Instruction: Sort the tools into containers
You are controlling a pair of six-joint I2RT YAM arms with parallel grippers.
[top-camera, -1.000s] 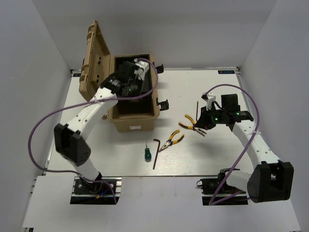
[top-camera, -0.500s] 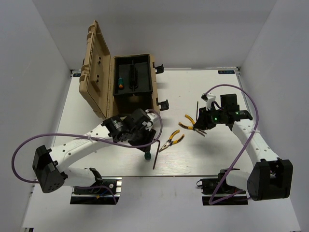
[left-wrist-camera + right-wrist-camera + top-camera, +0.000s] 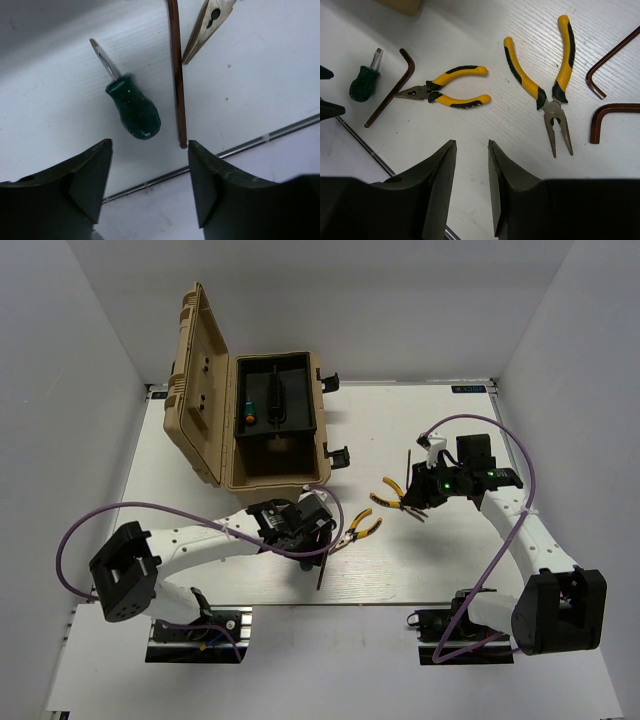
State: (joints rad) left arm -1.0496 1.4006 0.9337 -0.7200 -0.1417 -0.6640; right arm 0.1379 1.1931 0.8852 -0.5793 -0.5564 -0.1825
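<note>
Left gripper [image 3: 149, 152], jaws spread wide and empty, hangs above the green screwdriver [image 3: 134, 111]; right gripper [image 3: 471, 150], narrowly parted, holds nothing.

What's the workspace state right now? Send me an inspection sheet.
Surface: white table, tools scattered.
Job's things: toolbox open, stowed screwdriver in its tray; on the table loose screwdriver, hex key beside it, small pliers, large pliers, further hex keys.
Clutter: nothing seen.
Grippers: left gripper open above loose screwdriver; right gripper open, empty, near large pliers.
Cables: left cable and right cable, purple, looping off the arms.
Surroundings: white walls.
</note>
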